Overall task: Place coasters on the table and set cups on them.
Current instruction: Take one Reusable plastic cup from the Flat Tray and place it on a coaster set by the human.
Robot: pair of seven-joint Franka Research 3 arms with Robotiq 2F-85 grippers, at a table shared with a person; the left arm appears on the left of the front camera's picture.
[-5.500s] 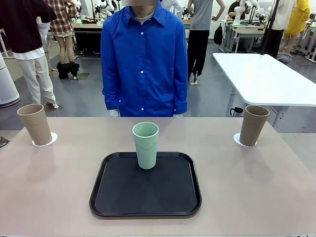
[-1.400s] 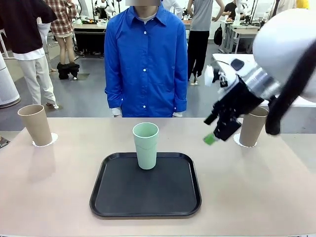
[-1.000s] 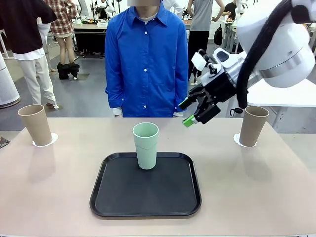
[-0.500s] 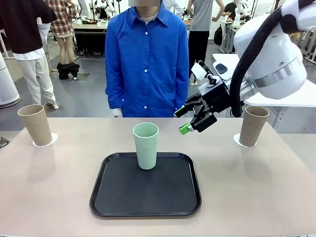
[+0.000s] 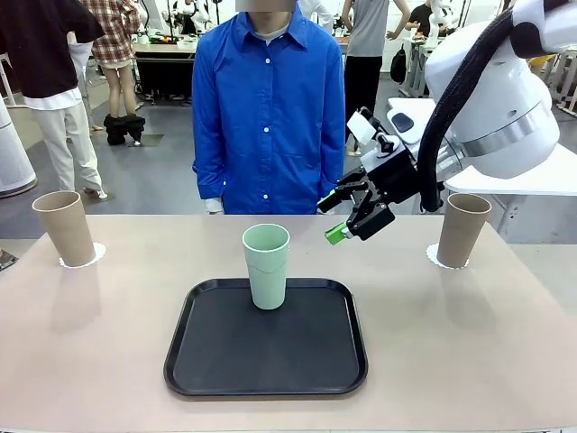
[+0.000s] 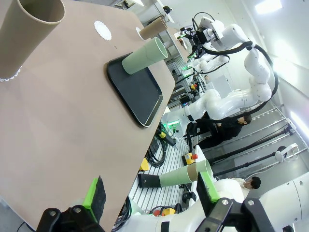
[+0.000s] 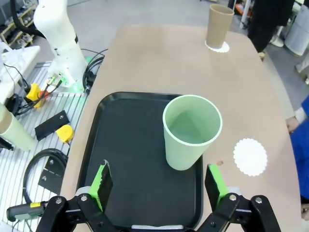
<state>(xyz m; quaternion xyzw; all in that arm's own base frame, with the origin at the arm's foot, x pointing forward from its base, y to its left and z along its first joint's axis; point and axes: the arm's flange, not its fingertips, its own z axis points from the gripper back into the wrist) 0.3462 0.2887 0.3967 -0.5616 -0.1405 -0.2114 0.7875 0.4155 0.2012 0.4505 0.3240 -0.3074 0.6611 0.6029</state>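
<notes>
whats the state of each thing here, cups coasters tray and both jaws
mint green cup: upright, empty, standing on the black tray
black tray: flat on the table, holding one cup
left tan cup: upright on its coaster
right tan cup: upright on its coaster
bare coaster: flat on the table beside the tray, no cup on it
right gripper: jaws open, empty, in the air near the mint green cup
left gripper: jaws open, empty

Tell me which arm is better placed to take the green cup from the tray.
The right. Its open gripper hangs near the mint green cup on the black tray, looking down on it. The left gripper is off the table's edge.
</notes>
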